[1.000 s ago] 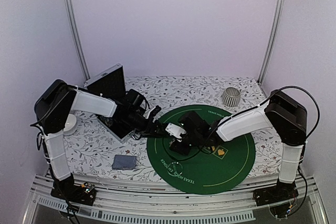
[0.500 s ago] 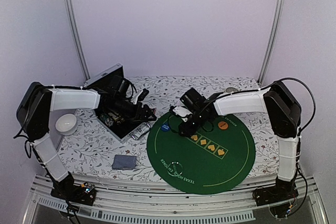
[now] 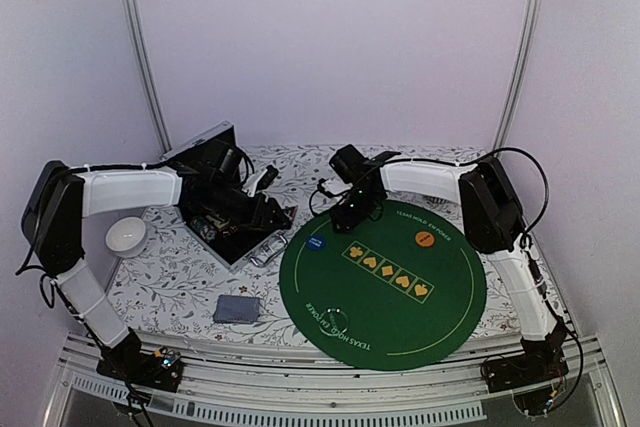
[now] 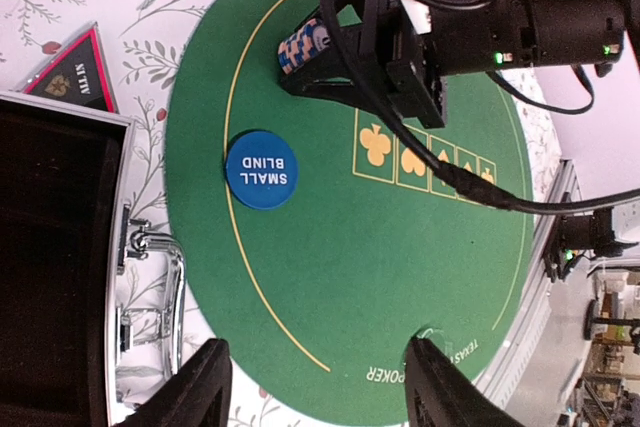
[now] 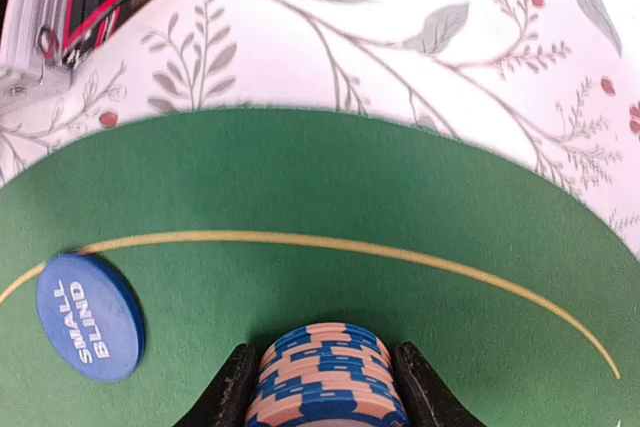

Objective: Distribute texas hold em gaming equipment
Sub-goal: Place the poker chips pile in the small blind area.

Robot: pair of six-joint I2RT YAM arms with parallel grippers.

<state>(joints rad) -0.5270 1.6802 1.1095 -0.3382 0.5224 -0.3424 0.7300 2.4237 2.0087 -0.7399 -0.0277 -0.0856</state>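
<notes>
Chip stack (image 5: 325, 367): blue/salmon striped, neat column, pinched in right gripper (image 5: 322, 392) at 11 o'clock on the green mat (image 3: 400, 322). Blue "SMALL BLIND" disc (image 3: 317, 243) lies flat at 10 o'clock, orange disc (image 3: 425, 238) flat at 1 o'clock. Black red-edged "ALL IN" triangle (image 4: 75, 72) lies flat on floral cloth (image 3: 170, 277), off the mat past 10 o'clock. Grey-blue folded cloth (image 3: 237, 309) sits off the mat at 8 o'clock.

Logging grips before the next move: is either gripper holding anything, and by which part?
The right gripper holds a chip stack, clamped across its opposite sides. The left gripper is open and holds nothing.
</notes>
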